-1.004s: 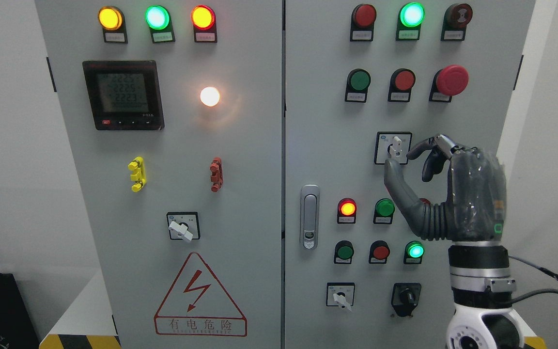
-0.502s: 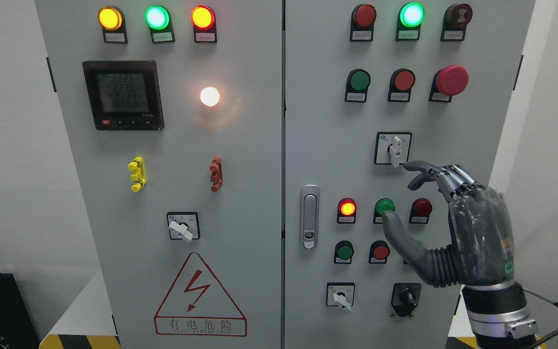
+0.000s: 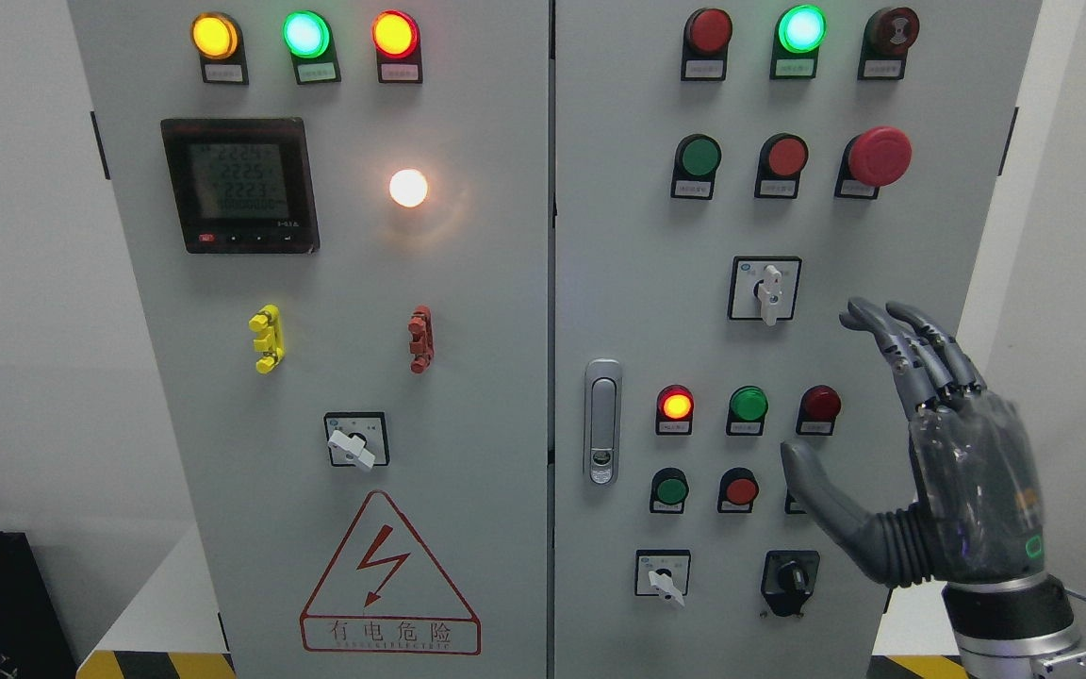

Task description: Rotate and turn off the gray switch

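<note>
**Control cabinet, right door: gray switch and right hand**

Gray switch (image 3: 769, 291): rotary selector on a black square plate, upper middle of the right door (image 3: 788, 604). Pale handle upright, pointing straight down past the plate's lower edge. Untouched, nothing on it.

Right hand (image 3: 920, 453): entering from the lower right, dark gray, palm turned toward the cabinet. Fingers (image 3: 911, 344) spread and extended upward, thumb (image 3: 826, 505) stretched left; holding nothing. Positioned below and to the right of the gray switch, clearly apart from it. Thumb lying across a small button position in the lower button row, partly hiding it.

Left hand: not in view.

Right door, other fittings: red lamp (image 3: 709, 30), lit green lamp (image 3: 801, 28) and dark red unit (image 3: 892, 28) along the top; green button (image 3: 699, 157), red button (image 3: 785, 157) and large red mushroom button (image 3: 879, 156) beneath. Lit red-orange lamp (image 3: 676, 405), green lamp (image 3: 748, 404) and dark red lamp (image 3: 820, 404) below the switch. Silver door latch (image 3: 603, 422) at the left edge. Second small selector (image 3: 663, 575) and black key switch (image 3: 791, 577) near the bottom.

Left door (image 3: 468, 377): yellow, green and red lit lamps at top, digital meter (image 3: 239, 184), glowing white lamp (image 3: 408, 188), yellow clip (image 3: 267, 339), red clip (image 3: 421, 339), another selector (image 3: 354, 441) with handle tilted, red triangular hazard sign (image 3: 390, 580).
</note>
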Robot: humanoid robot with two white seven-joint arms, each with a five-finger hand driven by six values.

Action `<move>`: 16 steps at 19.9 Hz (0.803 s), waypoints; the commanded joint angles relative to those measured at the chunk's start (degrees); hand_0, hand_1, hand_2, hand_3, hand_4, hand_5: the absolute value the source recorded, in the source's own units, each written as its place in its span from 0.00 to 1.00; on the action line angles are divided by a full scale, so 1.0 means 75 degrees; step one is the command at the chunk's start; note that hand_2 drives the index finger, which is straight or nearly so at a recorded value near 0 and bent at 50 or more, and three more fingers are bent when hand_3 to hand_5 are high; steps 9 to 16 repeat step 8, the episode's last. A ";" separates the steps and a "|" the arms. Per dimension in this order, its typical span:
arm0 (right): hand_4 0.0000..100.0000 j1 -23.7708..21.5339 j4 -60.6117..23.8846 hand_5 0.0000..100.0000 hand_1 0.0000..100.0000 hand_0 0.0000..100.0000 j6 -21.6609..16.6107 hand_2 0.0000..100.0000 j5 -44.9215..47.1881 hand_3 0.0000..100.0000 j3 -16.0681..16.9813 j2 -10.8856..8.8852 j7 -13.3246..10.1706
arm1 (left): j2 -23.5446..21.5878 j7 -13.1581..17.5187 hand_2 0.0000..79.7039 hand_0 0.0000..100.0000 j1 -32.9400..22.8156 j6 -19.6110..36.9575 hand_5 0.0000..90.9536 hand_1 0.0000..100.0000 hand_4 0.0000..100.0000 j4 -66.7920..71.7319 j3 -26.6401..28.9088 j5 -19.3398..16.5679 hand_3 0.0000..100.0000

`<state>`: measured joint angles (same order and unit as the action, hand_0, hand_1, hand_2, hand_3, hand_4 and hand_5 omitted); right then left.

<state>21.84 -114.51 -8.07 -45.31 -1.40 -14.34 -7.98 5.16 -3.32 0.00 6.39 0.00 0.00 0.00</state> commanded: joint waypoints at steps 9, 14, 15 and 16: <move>0.00 -0.0322 -0.0142 0.00 0.25 0.26 -0.0002 0.08 0.0029 0.12 -0.0001 -0.0150 -0.0002 | -0.0008 -0.0002 0.00 0.12 0.0070 0.0003 0.00 0.39 0.00 -0.0188 0.0059 0.0152 0.00; 0.00 -0.0322 -0.0142 0.00 0.25 0.26 -0.0002 0.08 0.0029 0.12 -0.0001 -0.0150 -0.0002 | -0.0008 -0.0002 0.00 0.12 0.0070 0.0003 0.00 0.39 0.00 -0.0188 0.0059 0.0152 0.00; 0.00 -0.0322 -0.0142 0.00 0.25 0.26 -0.0002 0.08 0.0029 0.12 -0.0001 -0.0150 -0.0002 | -0.0008 -0.0002 0.00 0.12 0.0070 0.0003 0.00 0.39 0.00 -0.0188 0.0059 0.0152 0.00; 0.00 -0.0322 -0.0142 0.00 0.25 0.26 -0.0002 0.08 0.0029 0.12 -0.0001 -0.0150 -0.0002 | -0.0008 -0.0002 0.00 0.12 0.0070 0.0003 0.00 0.39 0.00 -0.0188 0.0059 0.0152 0.00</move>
